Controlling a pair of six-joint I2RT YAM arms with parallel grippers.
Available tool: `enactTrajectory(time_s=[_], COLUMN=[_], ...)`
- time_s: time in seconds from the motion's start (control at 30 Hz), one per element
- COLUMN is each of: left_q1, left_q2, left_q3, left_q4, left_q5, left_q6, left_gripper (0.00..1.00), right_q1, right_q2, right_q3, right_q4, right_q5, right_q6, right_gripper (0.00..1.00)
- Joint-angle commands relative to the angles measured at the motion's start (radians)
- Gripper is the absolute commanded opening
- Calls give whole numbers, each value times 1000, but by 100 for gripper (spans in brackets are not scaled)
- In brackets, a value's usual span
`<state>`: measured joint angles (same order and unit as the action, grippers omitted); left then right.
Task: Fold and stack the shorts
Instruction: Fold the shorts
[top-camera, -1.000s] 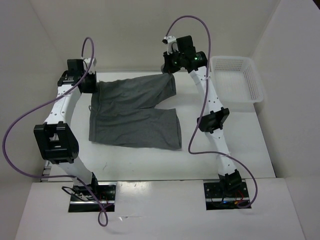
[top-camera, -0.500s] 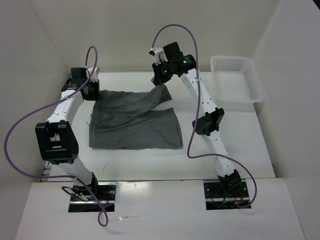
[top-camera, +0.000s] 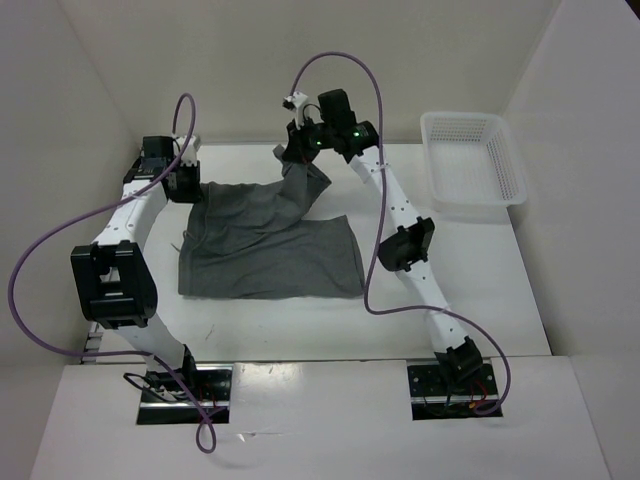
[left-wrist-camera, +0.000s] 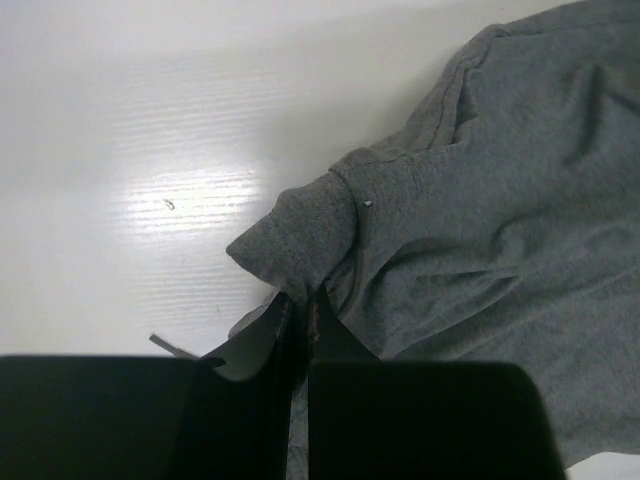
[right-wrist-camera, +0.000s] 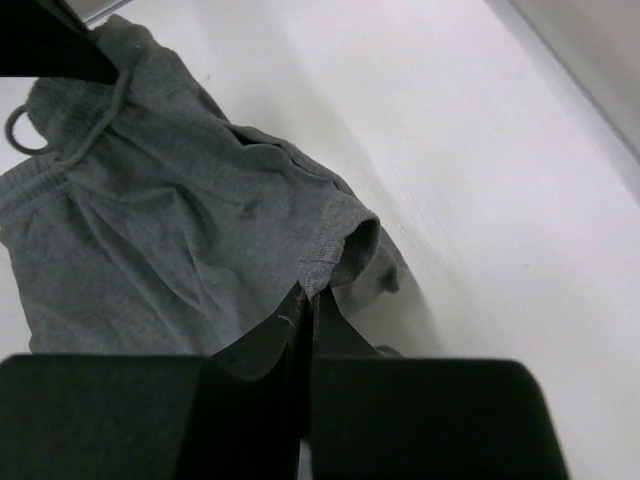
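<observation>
Two grippers are clamped on one pair of grey shorts (top-camera: 265, 245) spread across the white table (top-camera: 300, 315), between the arms. From above, both sets of fingertips are hidden under the dark wrist housings. Only the wrist cameras show the grips.

In the left wrist view, the left gripper (left-wrist-camera: 300, 312) has its fingers pressed together on a bunched corner of the waistband end. How much cloth lies between the fingers cannot be made out against their black silhouettes.

In the right wrist view, the right gripper (right-wrist-camera: 305, 300) is pinched shut on the stitched hem of one leg, which curls open just past the fingertips. A looped drawstring (right-wrist-camera: 30, 130) shows at the far end, partly cut off by a dark shape in the corner. The lower part of both wrist views is blocked by the gripper bodies.

A second ago the far leg was held up off the table, reaching out to the right, with the right gripper at its hem. Now that gripper has swung left and sunk a little, and the leg hangs from it in a bunched fold near the middle of the far edge. The near leg stays flat, and the left gripper has barely shifted. A white mesh basket (top-camera: 470, 160) sits well apart at the far right.
</observation>
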<state>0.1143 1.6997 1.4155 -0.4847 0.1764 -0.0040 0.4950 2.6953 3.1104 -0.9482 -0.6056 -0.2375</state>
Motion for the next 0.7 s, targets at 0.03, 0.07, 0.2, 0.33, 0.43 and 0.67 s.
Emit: enactTrajectory(time_s=[0.03,0.07,0.2,0.33,0.43,0.67], left_q1=[25,25,41,41,41,41], left_q2=[-25,-25,-6,3,12,31], left_q3=[-13,-13,6,7,-4,-13], left_q4=[-28,-28,-28,-37,-37,-48], left_q5=[-21,-21,-2,8,29,40], left_q6=[4,4,4,4,4,4], left_gripper=[0,0,0,0,0,0], right_q1=[-22,-44,-64,-64,-52,-52], right_q2=[75,89,113,113,123,204], right_q3=[28,28,28,28,28,28], right_q4=[188,248,269,224,212,221], right_q5=[-79,-68,-31,-66,-101,-183], right_q6=[131,167,314,351,369,412], right_gripper=[0,0,0,0,0,0])
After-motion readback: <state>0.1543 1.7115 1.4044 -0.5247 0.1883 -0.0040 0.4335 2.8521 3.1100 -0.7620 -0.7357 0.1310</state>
